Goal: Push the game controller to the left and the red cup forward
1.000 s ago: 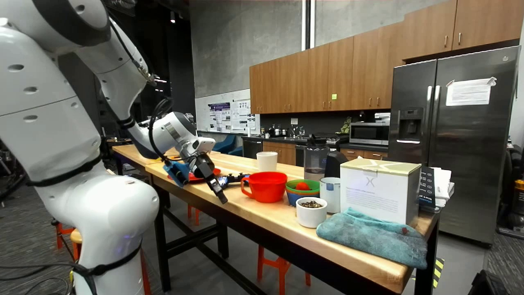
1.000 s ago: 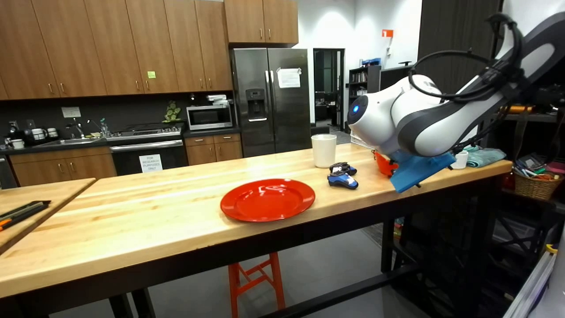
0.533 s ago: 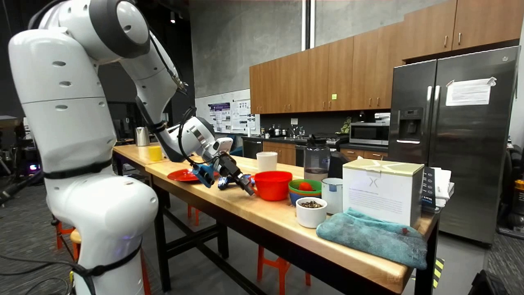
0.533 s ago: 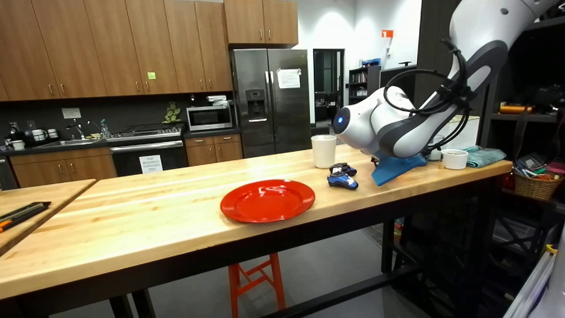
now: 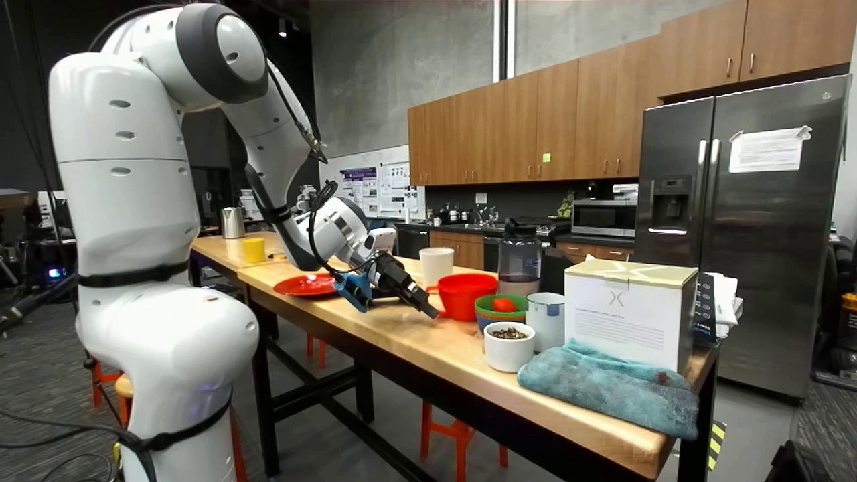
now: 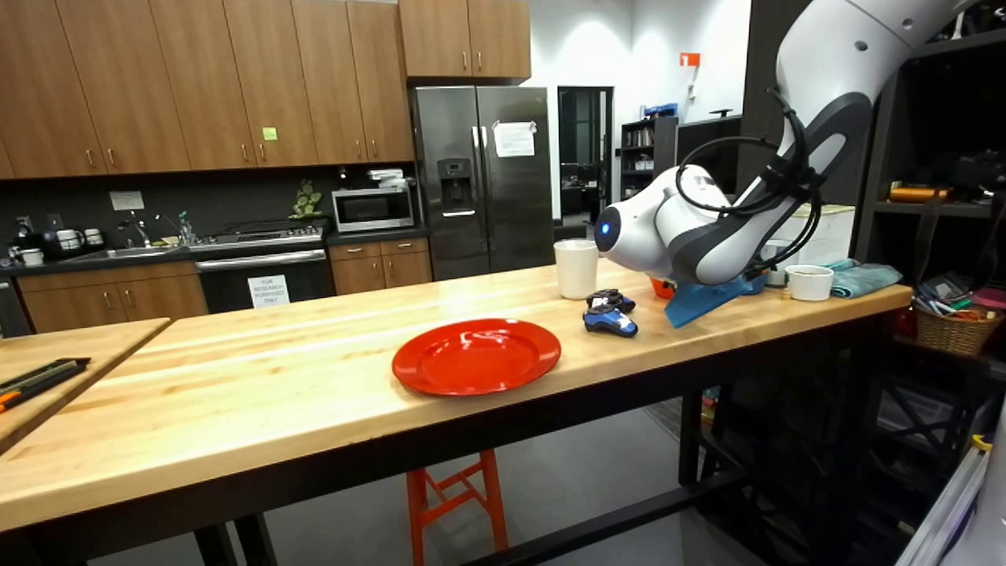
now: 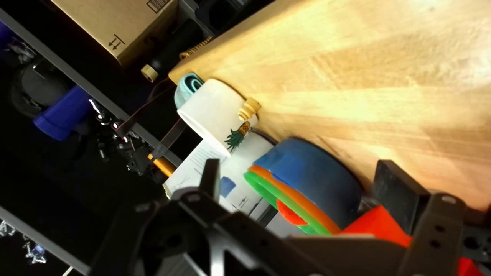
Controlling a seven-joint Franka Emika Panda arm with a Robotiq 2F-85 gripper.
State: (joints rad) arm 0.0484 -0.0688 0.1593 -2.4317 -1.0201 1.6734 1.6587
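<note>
The squat red cup point(image 5: 466, 296) stands on the table; a small part shows in an exterior view point(image 6: 662, 288) and a red patch in the wrist view point(image 7: 379, 223). My gripper point(image 5: 428, 308) is low over the table, tilted, beside the cup on its near side; I cannot tell if they touch. In the wrist view the fingers point(image 7: 305, 186) stand wide apart with nothing held; the right finger overlaps the cup's edge. The black and blue game controller point(image 6: 610, 319) lies between the red plate and the arm; it is mostly hidden behind the gripper in an exterior view.
Stacked bowls point(image 5: 501, 310), a white bowl point(image 5: 509, 346), a mug point(image 5: 545, 320), a bottle point(image 5: 519, 258), a box point(image 5: 629, 311) and a teal towel point(image 5: 609, 388) stand beyond the cup. A white cup point(image 6: 577, 270) is behind the controller. A red plate point(image 6: 477, 358) lies near the front edge.
My gripper has moved along the table to the cup. The red cup has shifted right and slightly back, and the stacked bowls and box slightly right. The controller has not moved.
</note>
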